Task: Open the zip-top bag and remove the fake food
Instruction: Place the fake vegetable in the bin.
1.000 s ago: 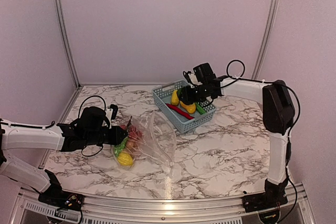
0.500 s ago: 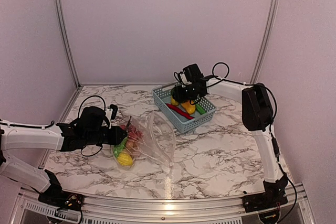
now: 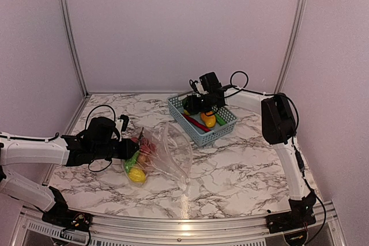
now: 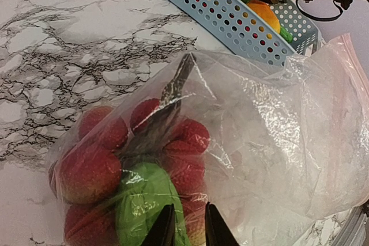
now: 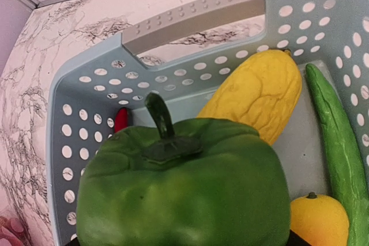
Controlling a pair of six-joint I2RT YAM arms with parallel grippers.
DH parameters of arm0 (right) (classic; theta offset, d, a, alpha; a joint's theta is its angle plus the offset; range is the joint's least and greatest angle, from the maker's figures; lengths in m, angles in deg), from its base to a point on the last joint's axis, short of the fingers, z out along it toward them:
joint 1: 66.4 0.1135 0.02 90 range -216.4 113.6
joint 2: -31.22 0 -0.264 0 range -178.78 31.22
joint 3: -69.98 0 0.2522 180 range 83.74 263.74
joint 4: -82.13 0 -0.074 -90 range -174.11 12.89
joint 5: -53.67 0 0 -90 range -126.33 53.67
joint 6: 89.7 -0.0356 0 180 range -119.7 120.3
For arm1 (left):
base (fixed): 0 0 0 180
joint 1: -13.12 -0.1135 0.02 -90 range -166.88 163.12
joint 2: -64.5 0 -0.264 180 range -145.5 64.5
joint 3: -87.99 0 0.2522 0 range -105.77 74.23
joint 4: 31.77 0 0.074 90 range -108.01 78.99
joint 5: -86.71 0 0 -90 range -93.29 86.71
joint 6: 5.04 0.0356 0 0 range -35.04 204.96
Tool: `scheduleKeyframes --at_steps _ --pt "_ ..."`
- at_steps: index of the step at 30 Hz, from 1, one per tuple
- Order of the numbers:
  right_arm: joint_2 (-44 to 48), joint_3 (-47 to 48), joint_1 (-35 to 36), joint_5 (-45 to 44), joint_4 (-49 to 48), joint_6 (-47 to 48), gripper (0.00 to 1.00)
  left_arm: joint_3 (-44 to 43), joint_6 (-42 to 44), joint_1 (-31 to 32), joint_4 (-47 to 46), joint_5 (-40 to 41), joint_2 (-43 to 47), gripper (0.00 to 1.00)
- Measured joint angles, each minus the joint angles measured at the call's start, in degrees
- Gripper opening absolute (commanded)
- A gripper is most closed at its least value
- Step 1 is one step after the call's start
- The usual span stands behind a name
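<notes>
Two pincers, both busy. The left gripper [image 4: 188,229] is nearly closed, fingertips pinching the clear film at the loaded end of the zip-top bag [image 4: 271,125]. The right gripper [image 3: 195,103] is spread fairly wide around a green pepper [image 5: 184,194]; its fingers barely show in the wrist view, but the pepper hangs right under that camera, so I judge it gripped, over the basket [image 5: 75,119]. Outward from the left grip: red fruits [image 4: 86,171] and a green piece [image 4: 141,200] sit bunched against the film, with a yellow piece [image 3: 137,174] at 6 o'clock of them in the top view. The rest of the bag lies slack and crinkled toward 3 o'clock, pinkish zip strip [image 4: 353,47] at the far end; the mouth looks open, though I can't tell how wide. The bag lies at about 8 o'clock on the table [image 3: 242,165], the basket at about 1 o'clock, close beside the bag's open end. Under the pepper the basket holds a yellow squash-like piece, a cucumber [image 5: 337,136], an orange-yellow fruit [image 5: 320,220] and a red piece [image 5: 120,120]. Progress, as judged: opening looks done and some fake food is out in the basket. Left to do: set the pepper down and fetch the several pieces in the bag. Roughly halfway.
</notes>
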Motion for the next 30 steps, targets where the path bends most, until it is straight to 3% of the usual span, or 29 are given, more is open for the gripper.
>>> scheduleKeyframes --at_steps 7,20,26,30 --pt "0.02 0.00 0.00 1.40 0.13 -0.15 0.40 0.00 0.00 0.00 0.00 0.02 0.02 0.20" --pt "7.48 -7.80 0.02 -3.17 1.79 1.99 0.76 0.00 -0.02 0.00 -0.02 0.04 -0.07 0.20" --pt "10.91 -8.37 0.15 -3.19 1.53 2.99 0.80 -0.07 -0.02 0.00 -0.09 0.04 -0.28 0.20" --pt "12.52 -9.70 0.26 -3.23 1.22 3.23 0.77 -0.09 -0.02 0.00 -0.09 0.04 -0.31 0.20"
